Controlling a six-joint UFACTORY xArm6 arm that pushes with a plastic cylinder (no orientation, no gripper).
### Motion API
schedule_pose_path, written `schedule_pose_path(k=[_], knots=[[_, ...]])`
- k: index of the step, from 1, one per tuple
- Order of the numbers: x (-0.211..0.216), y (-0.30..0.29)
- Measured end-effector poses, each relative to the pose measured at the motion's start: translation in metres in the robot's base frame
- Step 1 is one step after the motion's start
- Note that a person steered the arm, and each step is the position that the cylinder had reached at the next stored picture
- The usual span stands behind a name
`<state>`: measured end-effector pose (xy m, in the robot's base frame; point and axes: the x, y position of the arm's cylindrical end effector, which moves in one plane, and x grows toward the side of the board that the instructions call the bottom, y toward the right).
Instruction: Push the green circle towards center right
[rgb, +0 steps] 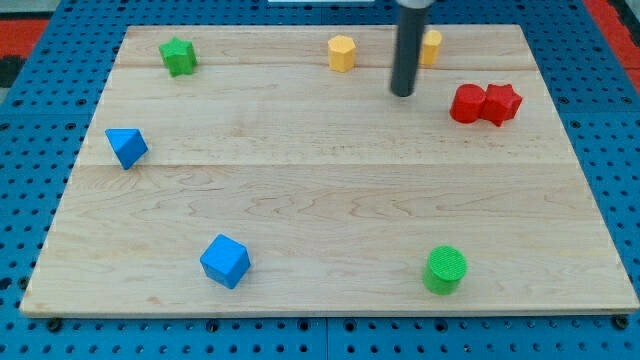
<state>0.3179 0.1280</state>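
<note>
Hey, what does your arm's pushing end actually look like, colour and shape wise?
It is a straight, dark grey to black cylindrical rod with a smooth, slightly glossy surface, coming down from the view's top edge and ending in my tip, which is flat and blunt. I see no cables, markings or labels on it. The arm above the rod is out of the picture.

Tip: my tip (403, 94) near view's top, between two yellow blocks.
Green circle (445, 270): bottom right, well apart from tip.
Red pair (485, 104): touching, right of tip.
</note>
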Motion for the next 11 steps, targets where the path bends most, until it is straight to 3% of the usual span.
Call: schedule_pose_path(k=[2, 3, 4, 5, 6, 8, 10, 11], knots=[[-0.059, 0.145], [-0.002, 0.180], [0.089, 0.183], [0.234, 0.180], [0.300, 0.133], [0.296, -0.021], [0.162, -0.007], [0.178, -0.033]])
